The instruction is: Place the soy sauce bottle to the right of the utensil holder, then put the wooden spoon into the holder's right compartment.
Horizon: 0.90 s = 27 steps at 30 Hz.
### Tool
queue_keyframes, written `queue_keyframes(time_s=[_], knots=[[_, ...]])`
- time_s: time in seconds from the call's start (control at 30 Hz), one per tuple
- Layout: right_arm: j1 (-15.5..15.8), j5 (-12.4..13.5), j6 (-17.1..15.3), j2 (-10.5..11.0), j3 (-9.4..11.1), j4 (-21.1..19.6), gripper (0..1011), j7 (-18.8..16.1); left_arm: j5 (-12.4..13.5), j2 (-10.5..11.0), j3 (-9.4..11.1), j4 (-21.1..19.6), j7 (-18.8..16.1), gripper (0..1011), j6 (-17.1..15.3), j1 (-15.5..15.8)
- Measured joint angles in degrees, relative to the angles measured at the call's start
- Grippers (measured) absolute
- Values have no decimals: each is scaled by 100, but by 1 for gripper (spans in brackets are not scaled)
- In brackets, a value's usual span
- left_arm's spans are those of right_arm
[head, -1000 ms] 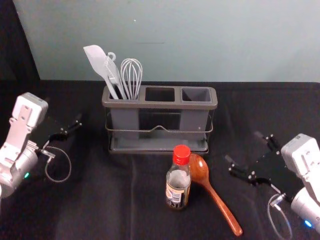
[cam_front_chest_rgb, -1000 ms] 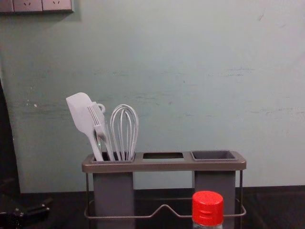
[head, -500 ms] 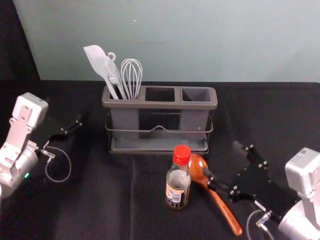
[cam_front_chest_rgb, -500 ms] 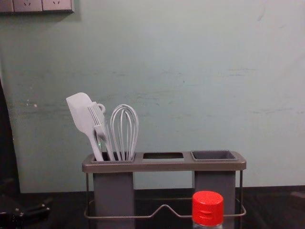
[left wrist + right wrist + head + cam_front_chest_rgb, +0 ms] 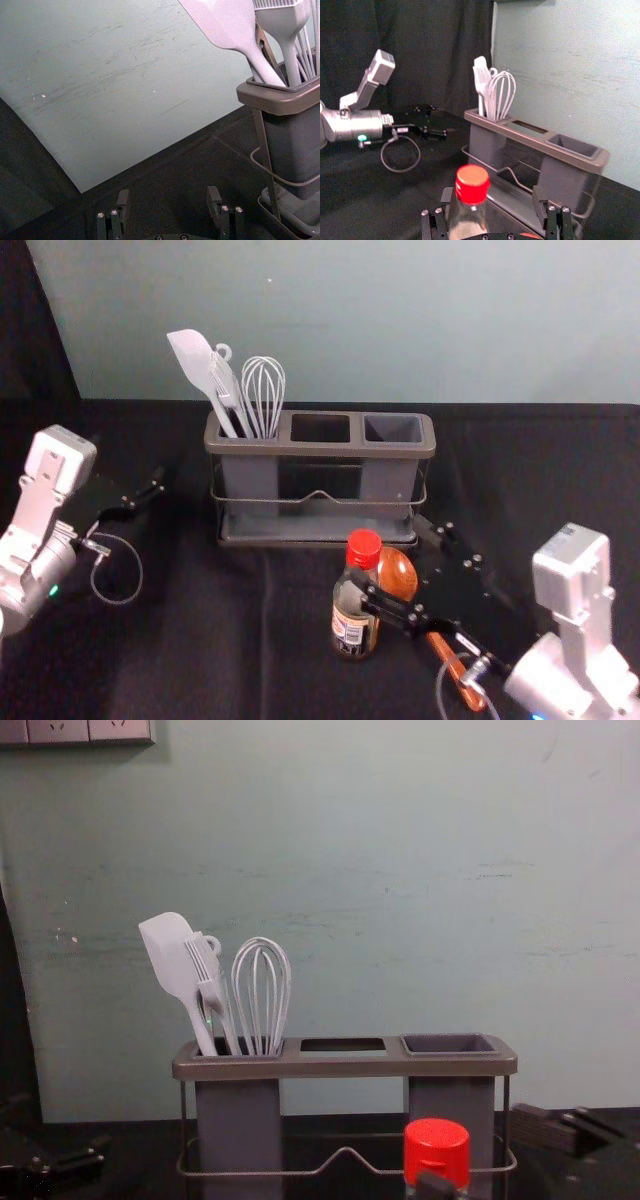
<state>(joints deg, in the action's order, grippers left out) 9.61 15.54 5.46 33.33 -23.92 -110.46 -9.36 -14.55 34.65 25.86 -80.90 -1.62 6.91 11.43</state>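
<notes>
In the head view my right gripper (image 5: pixel 392 565) is open beside the soy sauce bottle (image 5: pixel 352 626), one finger in front of the glass and the other behind, above the wooden spoon (image 5: pixel 398 575). The right wrist view shows the red-capped bottle (image 5: pixel 472 185) between the spread fingertips of my right gripper (image 5: pixel 492 196), nearer one of them. The utensil holder (image 5: pixel 320 449) stands behind; its right compartment (image 5: pixel 393 429) is empty, its left one holds a spatula and whisk. My left gripper (image 5: pixel 143 492) is parked open at the left; its own wrist view shows the gripper (image 5: pixel 167 196) holding nothing.
In the head view, the pale wall (image 5: pixel 400 320) rises behind the black-covered table (image 5: pixel 200 640). The spoon's handle (image 5: pixel 462 676) passes under my right arm toward the front. The holder's lower wire rail (image 5: pixel 320 497) runs close behind the bottle.
My right gripper has moved leftward from the right side, over the spoon to the bottle, and a finger has entered the chest view. The bottle, spoon, holder and left arm have stayed put.
</notes>
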Motion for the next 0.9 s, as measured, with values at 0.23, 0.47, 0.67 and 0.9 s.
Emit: queue_keyframes(time_s=[0.23, 0.47, 0.67, 0.9], knots=[[-300, -5, -90, -413, -137, 240, 1002, -164, 0, 0, 0, 0, 0, 1000, 0, 0], [-422, -6, -134, -628, -163, 409, 1002, -282, 0, 0, 0, 0, 0, 1000, 0, 0], [-425, 11, -105, -769, -125, 521, 1002, -390, 0, 0, 0, 0, 0, 1000, 0, 0], [-370, 29, -66, -883, -78, 553, 883, -507, 0, 0, 0, 0, 0, 1000, 0, 0]])
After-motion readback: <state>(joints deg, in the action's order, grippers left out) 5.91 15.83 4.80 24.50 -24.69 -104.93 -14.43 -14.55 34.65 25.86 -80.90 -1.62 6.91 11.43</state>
